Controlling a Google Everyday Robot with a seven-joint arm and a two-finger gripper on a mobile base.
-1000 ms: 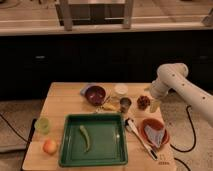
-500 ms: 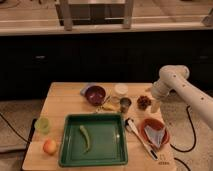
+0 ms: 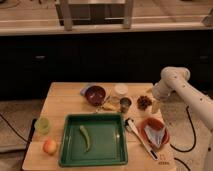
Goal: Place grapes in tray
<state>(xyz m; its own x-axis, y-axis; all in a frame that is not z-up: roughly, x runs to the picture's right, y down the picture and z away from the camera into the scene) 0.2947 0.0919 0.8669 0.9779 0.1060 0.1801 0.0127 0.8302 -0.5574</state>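
The grapes [image 3: 144, 102], a small dark reddish-brown bumpy cluster, lie on the wooden table [image 3: 65, 100] at the right, beside a small metal cup [image 3: 125, 104]. The green rectangular tray [image 3: 93, 139] sits at the table's front middle and holds a green pepper [image 3: 85, 137]. My gripper [image 3: 155, 102] hangs from the white arm [image 3: 185, 95] just right of the grapes, close to them, low over the table.
A dark red bowl [image 3: 95, 94] and a white cup [image 3: 120, 90] stand behind the tray. A round orange-red dish [image 3: 154, 133] holding a grey cloth sits at the right front, with a white utensil [image 3: 140, 137] beside it. A green cup [image 3: 42, 125] and a peach [image 3: 49, 146] are at the left front.
The arm has shifted slightly; the gripper stays next to the grapes. The grapes and other objects have not moved.
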